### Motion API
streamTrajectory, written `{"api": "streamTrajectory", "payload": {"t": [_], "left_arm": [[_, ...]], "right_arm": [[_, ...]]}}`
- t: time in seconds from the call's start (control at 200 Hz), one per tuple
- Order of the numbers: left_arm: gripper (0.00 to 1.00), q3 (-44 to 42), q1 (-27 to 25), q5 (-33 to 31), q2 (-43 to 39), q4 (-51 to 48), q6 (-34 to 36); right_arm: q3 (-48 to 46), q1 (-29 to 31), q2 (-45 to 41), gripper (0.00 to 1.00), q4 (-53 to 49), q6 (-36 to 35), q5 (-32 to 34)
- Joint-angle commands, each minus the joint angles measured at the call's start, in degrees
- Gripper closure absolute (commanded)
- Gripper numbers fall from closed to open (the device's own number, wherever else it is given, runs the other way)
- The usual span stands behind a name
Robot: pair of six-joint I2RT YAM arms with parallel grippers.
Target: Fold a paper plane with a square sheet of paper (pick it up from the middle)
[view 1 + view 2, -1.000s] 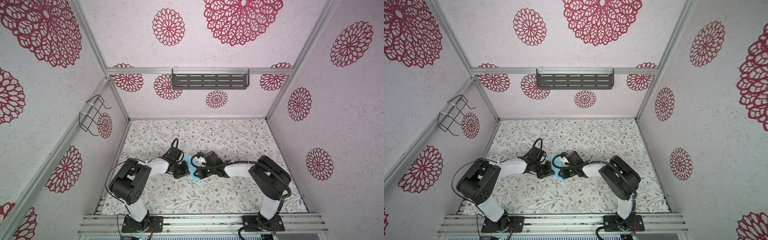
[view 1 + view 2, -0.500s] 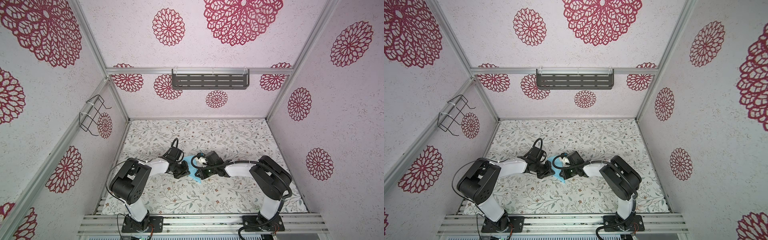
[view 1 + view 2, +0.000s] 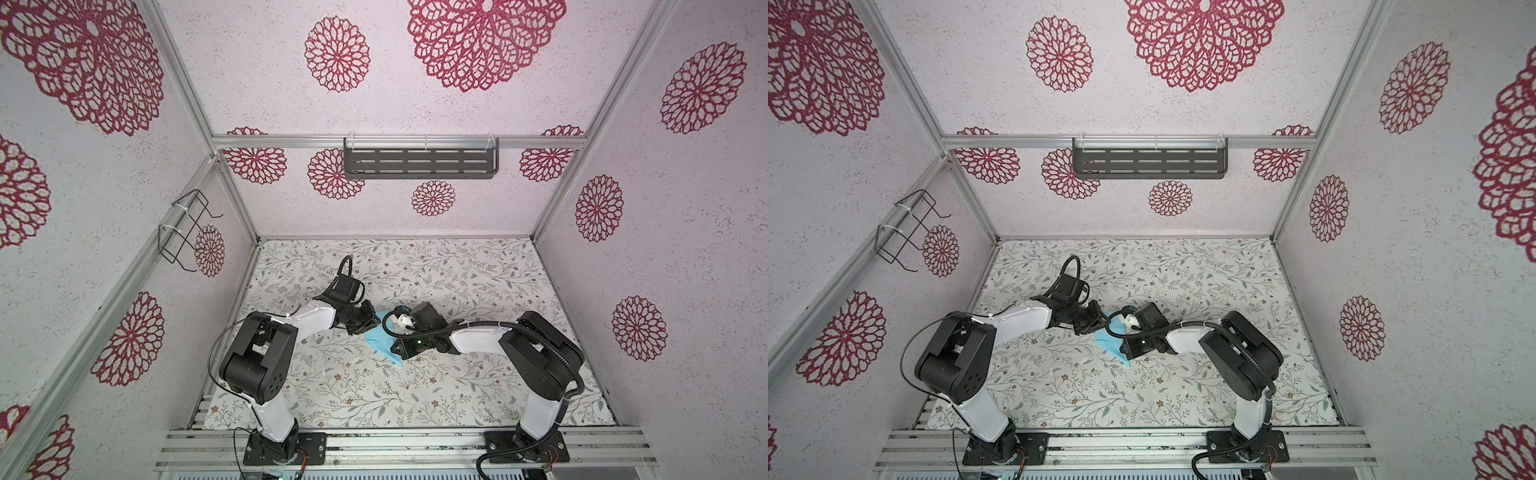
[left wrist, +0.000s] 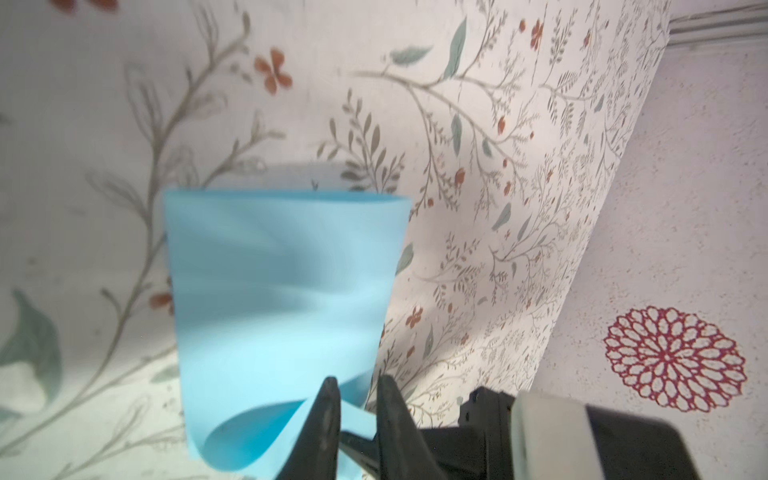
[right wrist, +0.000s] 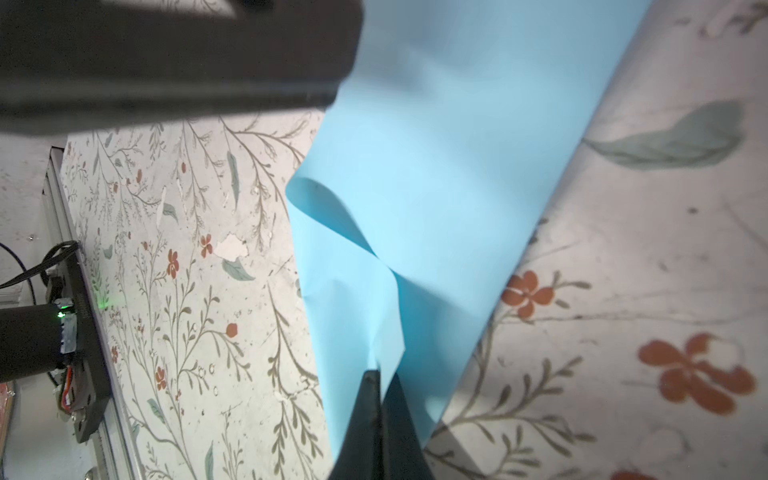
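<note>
**Step in hand:** early, 1st fold. No sharp crease shows and there is no dart shape. The square sheet of paper (image 4: 282, 291) is a loose, bowed sheet, partly lifted off the floral mat (image 3: 415, 395).

**Right claw** (image 5: 380, 374): the fingers are pressed together and pinch 1 edge of the sheet at their tips. Small wrinkles fan out from the pinch. The rest of the sheet runs away ahead of this claw, and 1 free corner curls up just beyond the tips.

**Left claw** (image 4: 357, 384): the fingers stand slightly apart. A curled edge of the sheet passes through the gap. The gap looks wider than the paper, so I read this as no clamp. Most of the sheet stretches out ahead of the tips, with its far edge down near the mat.

**Pose:** in both top views the 2 arms reach inward, low over the mat, with forearms near level. The claws face each other from opposite sides, and the sheet (image 3: 382, 345) lies between and partly under them.

**Next move (judgement):** only 1 claw has a firm hold, so the sheet can swing or twist.
- The left claw needs to close on its edge or draw clear.
- The held edge must then be laid onto the opposite edge, squared, and pressed flat.

**Risks:** a skewed fold, or a tear if the claws pull apart.
</note>
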Motion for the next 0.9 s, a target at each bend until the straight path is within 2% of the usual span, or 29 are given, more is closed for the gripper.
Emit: {"api": "streamTrajectory", "payload": {"t": [0.0, 0.47, 0.791, 0.896], "left_arm": [[0.83, 2.15, 0.33, -1.67, 3.61, -4.04, 2.66], [0.92, 6.93, 0.17, -3.79, 9.6, -12.15, 5.33], [0.93, 7.31, 0.03, -4.87, 9.8, -14.53, 6.75], [0.94, 7.57, -0.11, -4.52, 12.28, -14.46, 7.02]], "right_arm": [[0.03, -0.52, 0.2, 0.96, -2.62, 0.31, 1.35], [0.53, -0.48, -0.72, 0.96, -1.96, 0.37, 1.51], [-0.9, -0.66, -3.09, 0.97, 1.75, 0.58, 2.41], [-1.21, -0.75, -3.27, 0.97, 2.17, 0.58, 2.74]]}}
